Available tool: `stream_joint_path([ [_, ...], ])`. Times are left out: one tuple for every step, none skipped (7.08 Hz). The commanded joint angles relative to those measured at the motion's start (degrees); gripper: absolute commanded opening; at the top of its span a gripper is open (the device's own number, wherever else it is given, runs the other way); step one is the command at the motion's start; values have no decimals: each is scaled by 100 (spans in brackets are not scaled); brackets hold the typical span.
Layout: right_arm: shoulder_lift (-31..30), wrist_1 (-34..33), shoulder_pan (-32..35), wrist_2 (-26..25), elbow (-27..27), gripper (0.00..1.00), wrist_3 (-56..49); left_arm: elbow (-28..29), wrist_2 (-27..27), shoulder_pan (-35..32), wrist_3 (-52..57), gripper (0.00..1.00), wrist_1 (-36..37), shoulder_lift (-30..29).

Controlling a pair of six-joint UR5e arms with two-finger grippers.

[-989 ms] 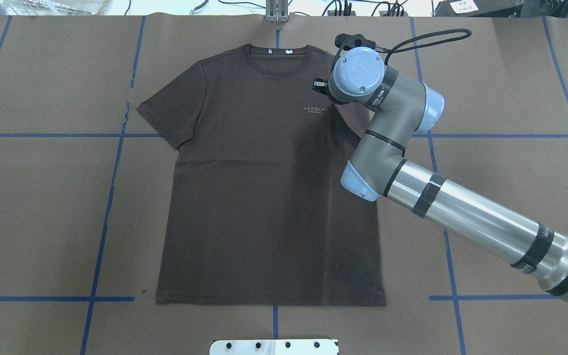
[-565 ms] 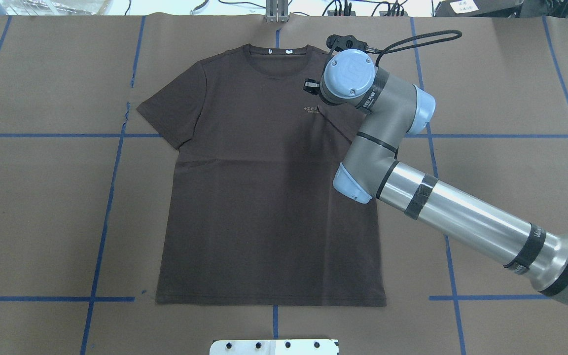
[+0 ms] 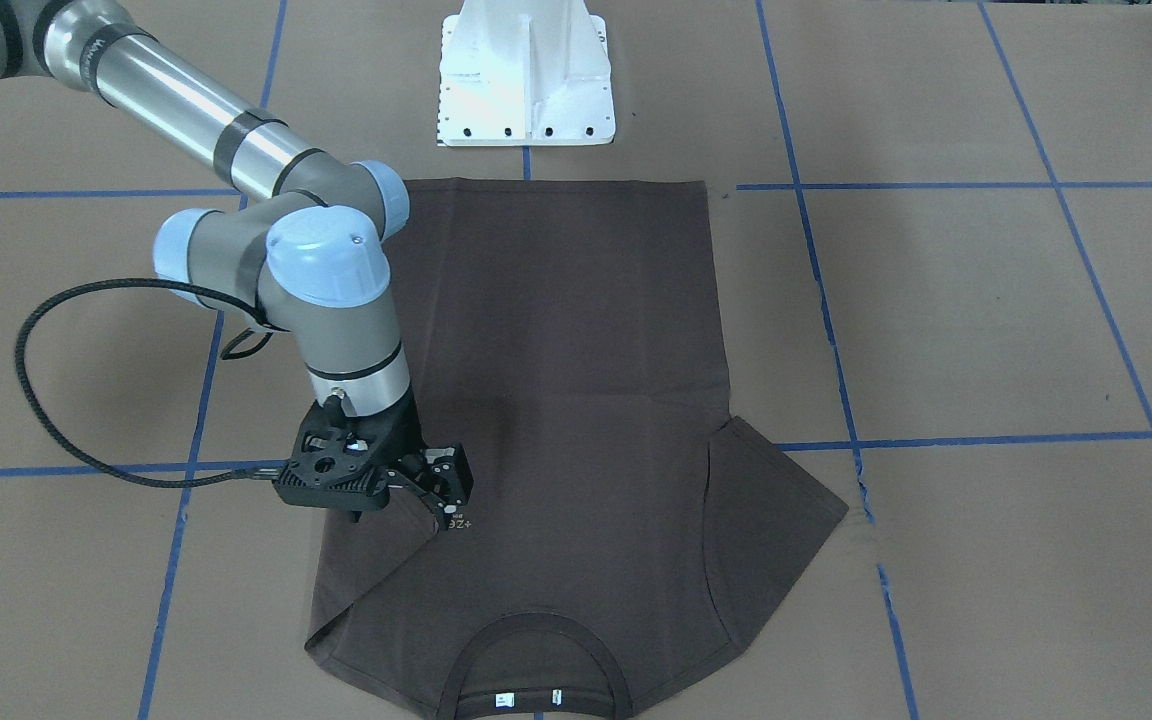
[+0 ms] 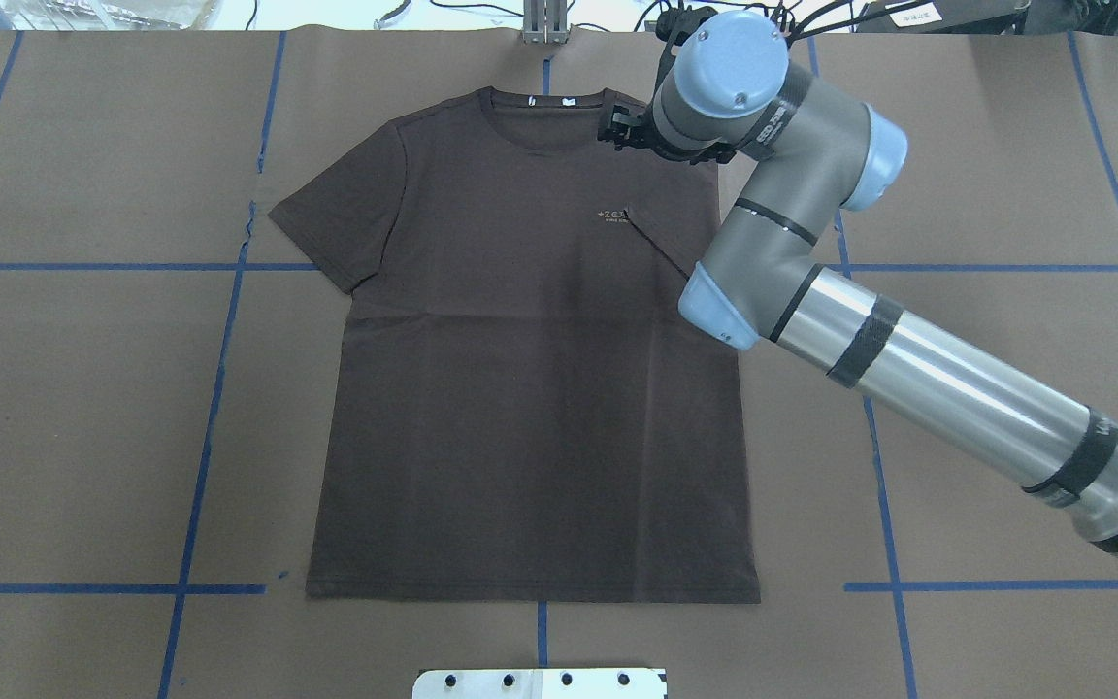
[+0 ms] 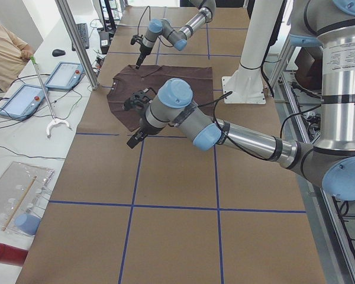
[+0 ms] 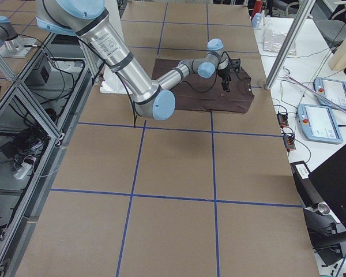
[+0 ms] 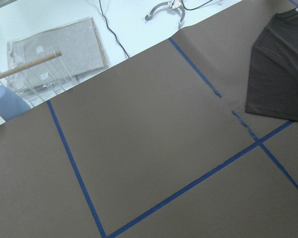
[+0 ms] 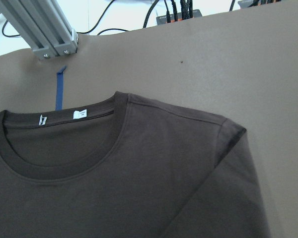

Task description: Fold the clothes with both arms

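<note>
The dark brown T-shirt (image 4: 520, 388) lies flat, front up, collar at the far edge. Its sleeve on my right side is folded inward onto the chest, and the sleeve tip covers part of the pale logo (image 4: 610, 214). My right gripper (image 4: 617, 131) hovers above that shoulder, open and empty; it also shows in the front-facing view (image 3: 446, 485). The right wrist view shows the collar with white labels (image 8: 79, 115) and the folded shoulder, no fingers. My left gripper (image 5: 134, 137) shows only in the exterior left view, over bare table beside the shirt; I cannot tell its state.
The white pedestal base (image 3: 526, 80) stands at the near table edge by the shirt's hem. An aluminium post (image 4: 544, 24) rises behind the collar. Blue tape lines cross the brown table cover. Tablets (image 5: 65, 74) and an operator (image 5: 6, 53) are beyond the far edge.
The right gripper drew the sleeve inward over the logo, then rose. The sleeve stays folded on the chest.
</note>
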Motion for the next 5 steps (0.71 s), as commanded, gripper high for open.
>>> stream_joint_path([
  [-918,-321,847,1162,1086,100,-1137,504,653,722,-1260,100,-442,-397],
  [-1324,-348,1330,1690,1334,100,-1865,637,772,949,-2261,98,-794,-459],
  [-1789,-314,1726,2157,1441,100,-2551,847,1112,1343,-3045,84,-876,-712],
  [-2177,-270,2192,2631,1468,100,-3297,1128,1385,1764,-4002,58,-868,-1045],
  [-2581,-278,2701,3158,1477,100,-4123,1374,2049,2212,-4655,56,-894,-1414],
])
